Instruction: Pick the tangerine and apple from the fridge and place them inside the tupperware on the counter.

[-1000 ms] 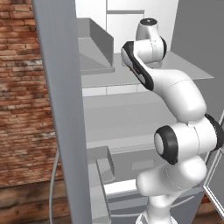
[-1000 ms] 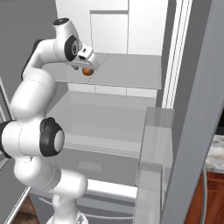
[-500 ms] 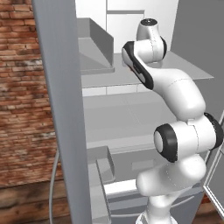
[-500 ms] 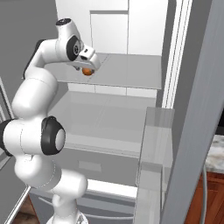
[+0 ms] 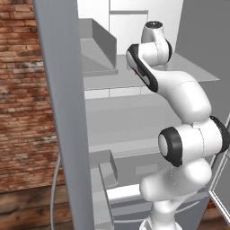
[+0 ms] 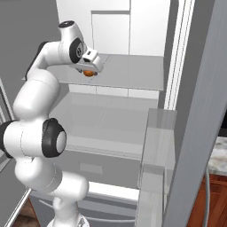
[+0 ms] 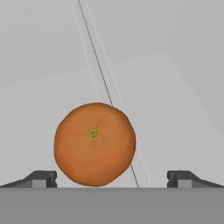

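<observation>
**Q.** What surrounds the target, and what might obstruct you?

**A.** You are facing the open fridge (image 6: 133, 40), pale grey inside. The tangerine (image 7: 94, 144) rests on an upper shelf (image 6: 128, 73) near the middle of its width, as the right base view shows it (image 6: 90, 73). In the hand view, bare grey shelf surrounds the fruit, and a thin dark seam line runs across the surface behind it. A lower shelf (image 6: 106, 119) lies beneath, and below that a drawer front (image 6: 95, 166). In the left base view, the grey door edge (image 5: 67, 112) stands tall in the foreground on the left, with a thin curved handle (image 5: 55, 188) low beside it and a brick wall (image 5: 22, 99) beyond. A door bin (image 5: 101, 45) sits at upper left in that view. In the right base view, another door edge (image 6: 199, 124) rises at right, with a clear bin (image 6: 153, 150) inside it.

**Q.** How is the arm posed, and what is the pincer doing?

**A.** The arm rises from the base, bends at a dark elbow joint, and reaches up and forward to the upper shelf. The gripper (image 7: 111, 177) is at the tangerine, pointing down at the shelf. Its fingertips (image 7: 41, 178) stand wide apart, one on either side of the fruit and clear of it, so you have nothing clamped.
</observation>
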Controlling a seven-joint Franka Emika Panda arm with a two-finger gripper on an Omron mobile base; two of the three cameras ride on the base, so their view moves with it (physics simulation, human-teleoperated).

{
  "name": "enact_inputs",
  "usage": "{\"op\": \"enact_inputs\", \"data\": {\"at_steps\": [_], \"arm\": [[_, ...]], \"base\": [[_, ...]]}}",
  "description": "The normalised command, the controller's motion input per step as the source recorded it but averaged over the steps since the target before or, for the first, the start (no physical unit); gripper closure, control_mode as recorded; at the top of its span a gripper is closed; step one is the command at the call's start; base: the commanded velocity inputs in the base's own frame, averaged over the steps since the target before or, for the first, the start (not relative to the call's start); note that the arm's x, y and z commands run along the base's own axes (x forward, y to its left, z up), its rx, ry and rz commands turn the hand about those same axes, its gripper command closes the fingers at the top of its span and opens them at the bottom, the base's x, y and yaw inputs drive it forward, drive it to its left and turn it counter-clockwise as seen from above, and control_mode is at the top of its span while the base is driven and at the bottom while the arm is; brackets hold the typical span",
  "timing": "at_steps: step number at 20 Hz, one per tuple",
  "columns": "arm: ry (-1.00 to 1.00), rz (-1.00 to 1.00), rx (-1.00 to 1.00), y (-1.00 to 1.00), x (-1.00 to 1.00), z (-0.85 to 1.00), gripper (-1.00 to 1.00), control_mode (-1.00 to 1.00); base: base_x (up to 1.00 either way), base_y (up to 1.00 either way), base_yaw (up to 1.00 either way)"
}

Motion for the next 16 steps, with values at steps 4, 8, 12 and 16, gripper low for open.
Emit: {"op": "enact_inputs", "data": {"at_steps": [4,8,12,16], "arm": [[0.0,0.0,0.0,0.0,0.2,-0.04,-1.0,-1.0],[0.0,0.0,0.0,0.0,0.26,-0.01,-1.0,-1.0],[0.0,0.0,0.0,0.0,0.28,0.0,-1.0,-1.0],[0.0,0.0,0.0,0.0,0.2,-0.01,-1.0,-1.0]], "base": [[0.0,0.0,0.0],[0.0,0.0,0.0],[0.0,0.0,0.0],[0.0,0.0,0.0]]}}
